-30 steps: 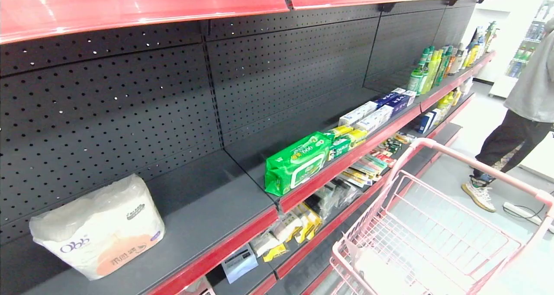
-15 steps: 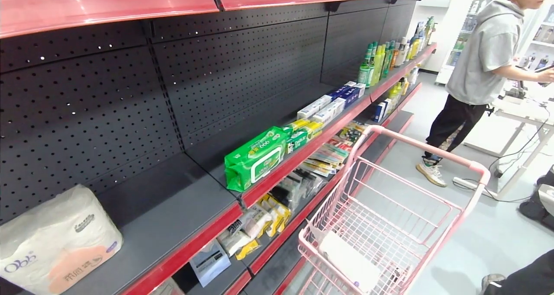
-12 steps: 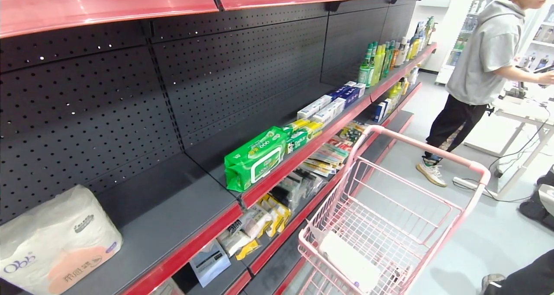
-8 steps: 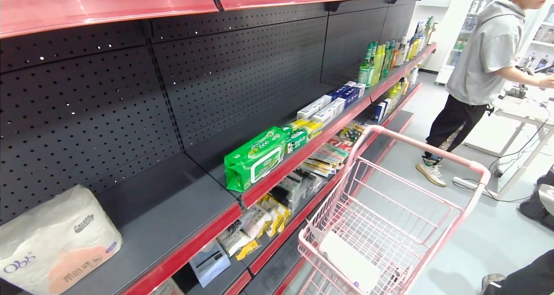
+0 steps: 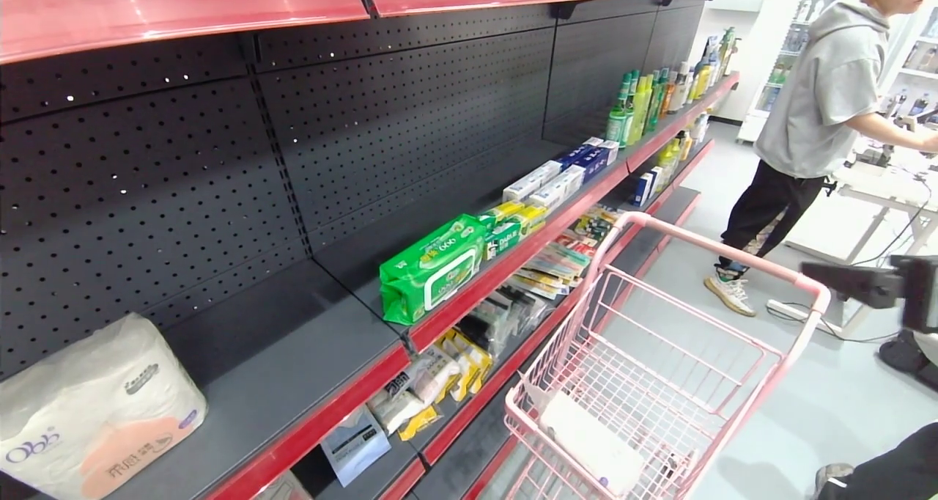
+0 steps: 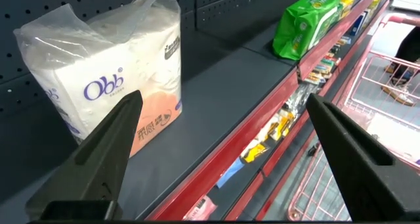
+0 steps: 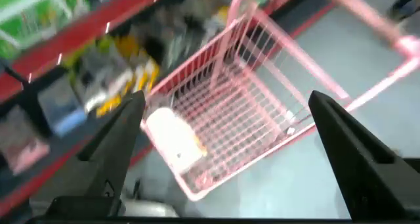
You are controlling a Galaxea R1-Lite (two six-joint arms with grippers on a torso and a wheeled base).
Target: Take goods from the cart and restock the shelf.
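A pink wire cart (image 5: 733, 254) stands in the aisle beside the black shelf (image 5: 293, 353) with red edging. A white pack (image 5: 590, 445) lies in the near corner of the cart's basket, seen from above as the white pack (image 7: 174, 135) inside the cart (image 7: 262, 66). My right gripper (image 5: 821, 273) hangs open to the right of the cart handle, high above the basket, its fingers (image 7: 125, 138) spread wide. My left gripper (image 6: 223, 99) is open in front of the shelf, near a toilet paper pack (image 6: 111, 73). A green wipes pack (image 5: 432, 265) lies further right on the shelf.
Bare shelf board runs between the toilet paper pack (image 5: 95, 412) and the green wipes. Past the wipes stand toothpaste boxes (image 5: 549, 185) and several bottles (image 5: 637, 108). The lower shelves hold small packets (image 5: 447, 372). A red shelf (image 5: 183, 9) overhangs above.
The head camera swung right two seconds ago, then held still. In the last half second my right gripper came into the head view from the right edge.
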